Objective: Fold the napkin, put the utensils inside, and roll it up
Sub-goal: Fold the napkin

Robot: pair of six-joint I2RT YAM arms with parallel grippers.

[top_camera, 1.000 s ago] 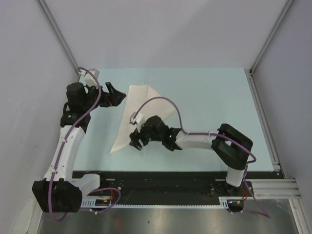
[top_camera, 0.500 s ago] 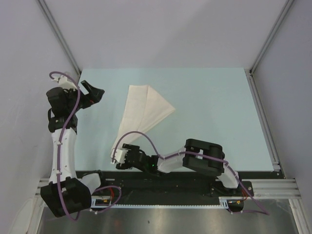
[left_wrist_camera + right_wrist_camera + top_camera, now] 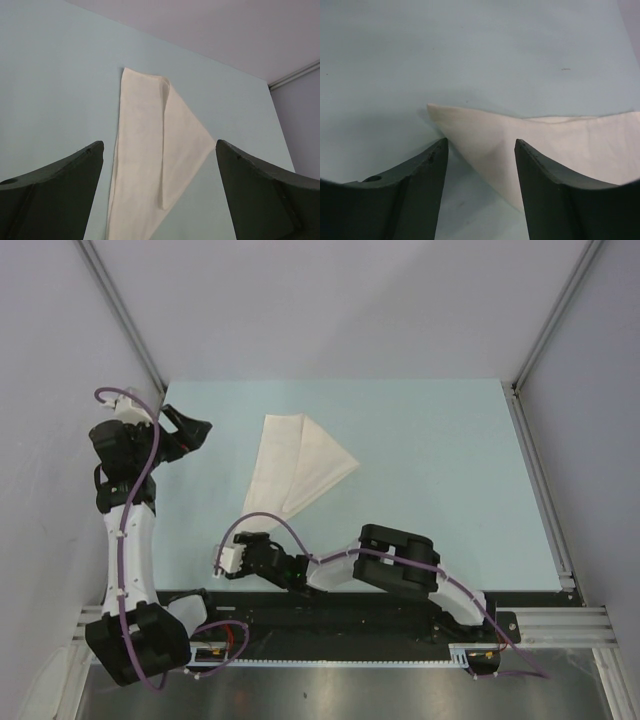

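My nearer right fingers (image 3: pixel 405 200), spread, face the napkin (image 3: pixel 300 465) tip at twelve o'clock; overhead, it runs seven-to-one; left fingers (image 3: pixel 50 200) spread wide.

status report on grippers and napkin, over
Left gripper open, empty, aside. Napkin folded flat, right gripper open over its near tip. No spoon in sight.

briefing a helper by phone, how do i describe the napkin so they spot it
On the pale blue table, look left of centre. The napkin is a cream cloth folded into a long wedge, narrow tip toward the near edge, the only cloth there.
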